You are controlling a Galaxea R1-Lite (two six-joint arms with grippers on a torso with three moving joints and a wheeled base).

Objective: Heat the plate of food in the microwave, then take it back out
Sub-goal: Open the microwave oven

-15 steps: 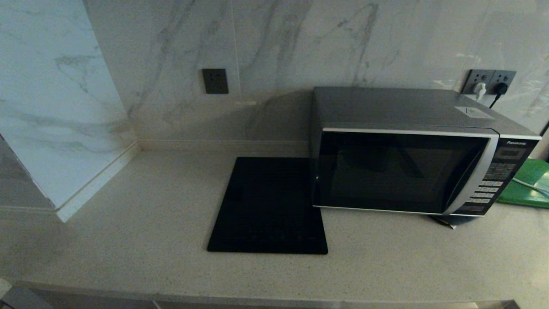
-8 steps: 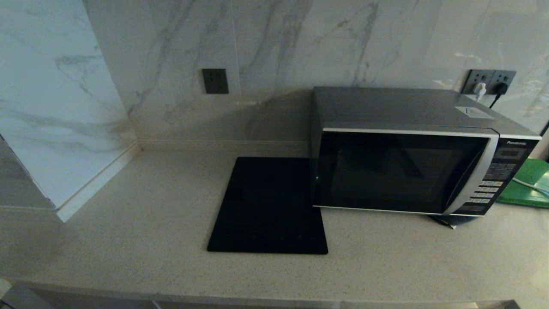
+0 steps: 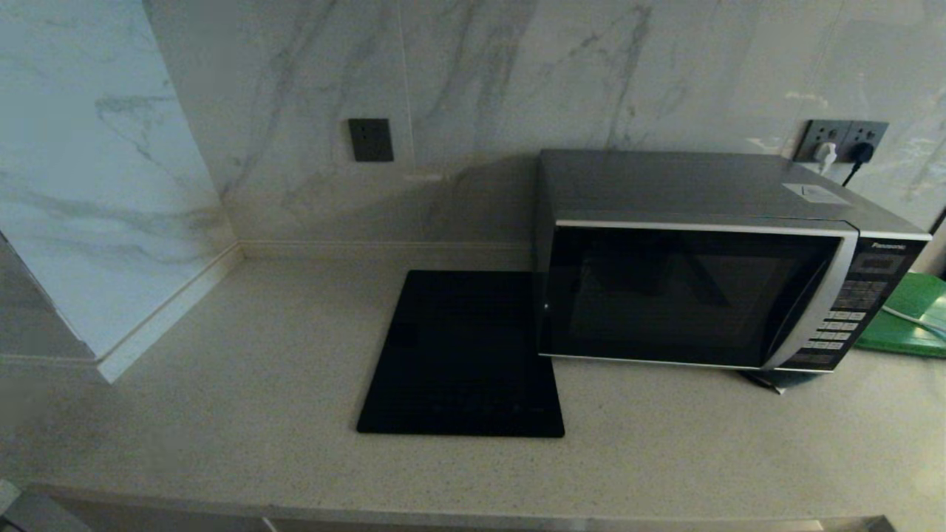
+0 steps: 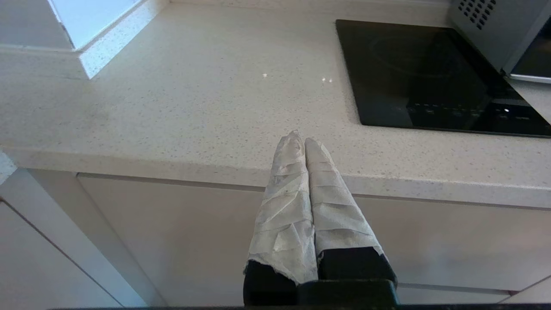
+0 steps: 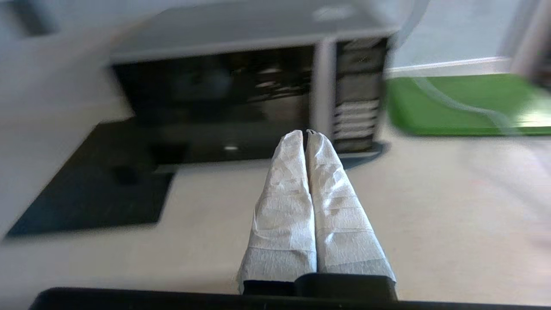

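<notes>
Both fingers, left (image 4: 301,144) and right (image 5: 306,140), were pressed together, empty; microwave (image 3: 695,295) door was closed (no plate visible), so everything remained.

Home kitchen. Speckled pale stone bench (image 3: 244,384) in corner, white marble-look wall tiles (image 3: 517,74) behind. Microwave (image 3: 709,266) on bench, door shut, plugged near double wall socket (image 3: 842,140). Flat black glass cooktop (image 3: 462,355) set into bench just beside microwave. Green cutting board (image 3: 905,318) on far right. Second dark wall socket (image 3: 370,140). Pale cabinet fronts (image 4: 172,232) below bench edge.
</notes>
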